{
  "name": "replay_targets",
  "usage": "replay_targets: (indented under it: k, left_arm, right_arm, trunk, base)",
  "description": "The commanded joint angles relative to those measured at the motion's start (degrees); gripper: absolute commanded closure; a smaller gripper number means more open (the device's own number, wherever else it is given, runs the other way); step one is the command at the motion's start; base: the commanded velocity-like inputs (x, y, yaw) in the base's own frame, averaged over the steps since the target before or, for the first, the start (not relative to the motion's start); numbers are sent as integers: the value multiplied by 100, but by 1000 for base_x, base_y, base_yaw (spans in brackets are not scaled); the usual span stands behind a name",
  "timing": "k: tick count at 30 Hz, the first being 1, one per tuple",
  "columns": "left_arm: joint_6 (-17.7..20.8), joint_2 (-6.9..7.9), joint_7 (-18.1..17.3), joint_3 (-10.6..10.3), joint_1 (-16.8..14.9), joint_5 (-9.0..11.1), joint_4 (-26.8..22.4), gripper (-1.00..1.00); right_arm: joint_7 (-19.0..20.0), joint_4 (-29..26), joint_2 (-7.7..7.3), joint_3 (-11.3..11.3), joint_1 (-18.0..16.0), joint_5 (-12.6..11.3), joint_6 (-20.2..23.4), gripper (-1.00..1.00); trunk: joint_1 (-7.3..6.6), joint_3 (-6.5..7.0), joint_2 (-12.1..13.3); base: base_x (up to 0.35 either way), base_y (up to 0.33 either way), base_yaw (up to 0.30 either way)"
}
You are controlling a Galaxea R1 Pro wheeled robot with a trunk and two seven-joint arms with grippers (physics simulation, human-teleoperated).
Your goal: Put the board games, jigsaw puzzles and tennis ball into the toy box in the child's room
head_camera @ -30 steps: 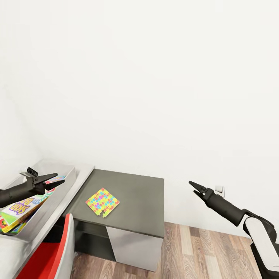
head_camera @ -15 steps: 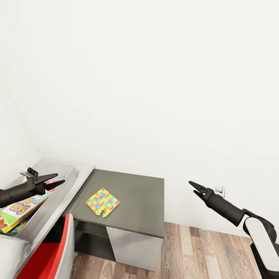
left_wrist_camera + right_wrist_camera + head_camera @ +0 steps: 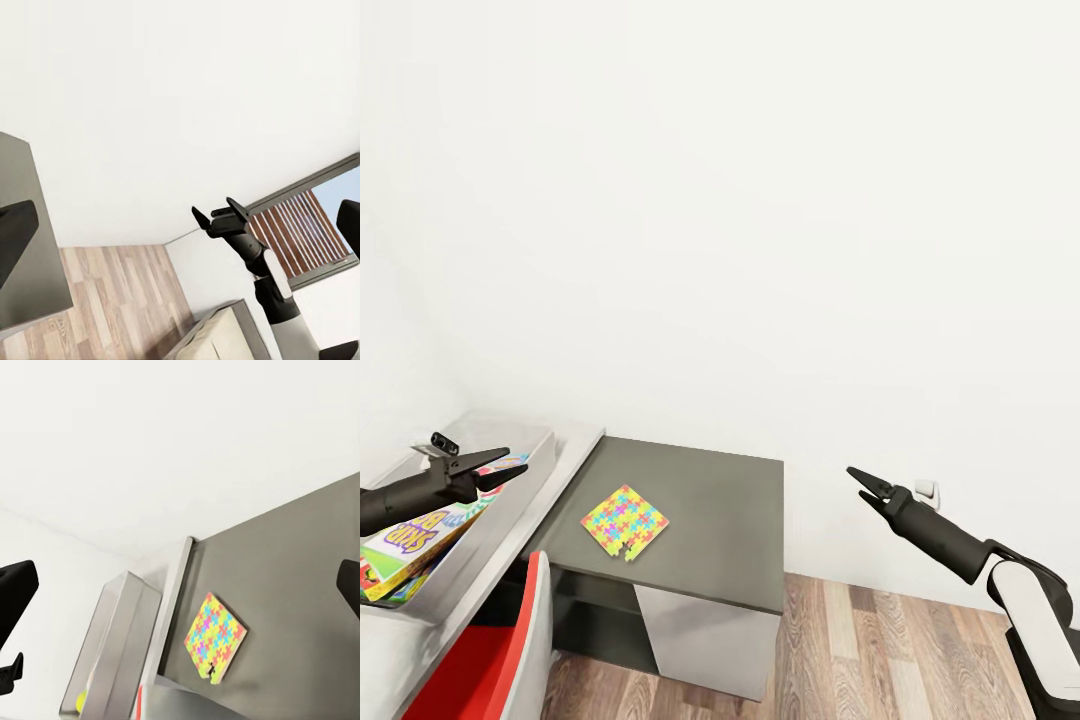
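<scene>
Left gripper (image 3: pixel 510 462), jaws parted and empty, hovers above the bin (image 3: pixel 510 505) holding the "SKIP-BO" box (image 3: pixel 415 535). Right gripper (image 3: pixel 857 482), jaws parted, empty. Puzzle (image 3: pixel 624 521) lies on the cabinet (image 3: pixel 730 520).

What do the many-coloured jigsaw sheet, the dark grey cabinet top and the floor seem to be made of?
Many-coloured jigsaw sheet: probably thin printed card, flat, with interlocking piece outlines.
Dark grey cabinet top: smooth matt board, perhaps laminate, with no visible grain.
Floor: wood or wood-look planks, with visible grain and seams.
</scene>
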Motion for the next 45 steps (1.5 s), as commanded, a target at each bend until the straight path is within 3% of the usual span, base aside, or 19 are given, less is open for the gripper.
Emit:
replay_targets:
  k: [1, 27, 45]
  left_arm:
    - [60, 2, -15, -4, -5, 6, 0, -100]
    - [28, 0, -11, -7, -5, 6, 0, -100]
    - [25, 2, -5, -6, -5, 4, -14, -100]
  right_arm:
    - [21, 0, 1, -11, -6, 9, 31, -100]
    - [26, 1, 97, -12, -6, 34, -117, -100]
    - [28, 85, 98, -12, -6, 23, -119, -100]
  trunk:
    - [3, -12, -12]
    - [3, -8, -12]
    - [3, 127, -12]
  base:
    - [0, 0, 0]
    - [44, 0, -4]
    - [89, -70, -136]
